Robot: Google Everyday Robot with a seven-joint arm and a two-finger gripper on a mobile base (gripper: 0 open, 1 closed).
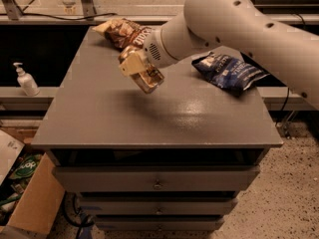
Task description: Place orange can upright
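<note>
Pump bottle: stood on a ledge at the left edge of the frame, apart from the grey cabinet, white with a pump head on top
Cardboard box: sat on the floor in the lower left corner, beside the cabinet's drawers
Cabinet top: a flat grey surface filling the middle of the frame, with drawers below its front edge
Brown snack bag: lay crumpled at the far edge of the cabinet top, upper left of centre, just behind the gripper
Gripper: hung over the left-centre part of the cabinet top, its pale fingers clamped on the orange can
Orange can: was held in the gripper, tilted rather than upright and raised off the surface, with a soft shadow on the grey top below it
Arm: a thick white limb that reached in from the upper right corner and ended at the gripper
Blue snack bag: lay flat on the right part of the cabinet top, under the arm and well apart from the can
</note>
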